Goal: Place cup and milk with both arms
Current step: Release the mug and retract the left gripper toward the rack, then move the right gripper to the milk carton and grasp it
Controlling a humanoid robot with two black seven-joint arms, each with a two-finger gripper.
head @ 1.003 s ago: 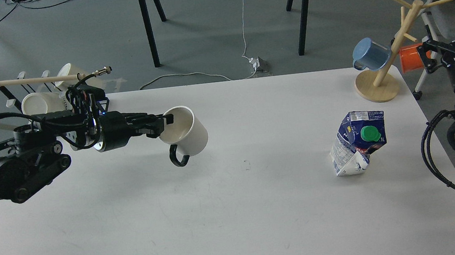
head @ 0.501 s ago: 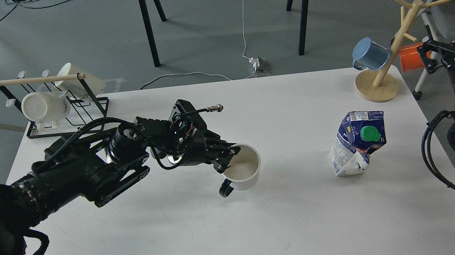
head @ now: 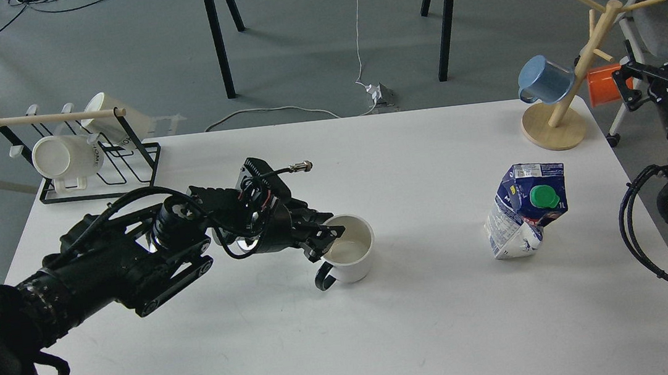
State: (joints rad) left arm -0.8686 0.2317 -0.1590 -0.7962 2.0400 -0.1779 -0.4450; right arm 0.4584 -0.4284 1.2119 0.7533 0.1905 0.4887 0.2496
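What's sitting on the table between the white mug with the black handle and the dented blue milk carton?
Nothing: the head view shows bare white table between the mug and the carton.

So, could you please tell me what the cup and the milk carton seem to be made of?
The cup looks like glazed ceramic: smooth white wall, thick rim, glossy black handle, though coated metal is possible. The milk carton looks like printed coated paperboard, given its creased, dented body; its green cap seems to be plastic.

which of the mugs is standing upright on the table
The cup with the black handle, at the left gripper; the white mugs and the blue mug hang on racks.
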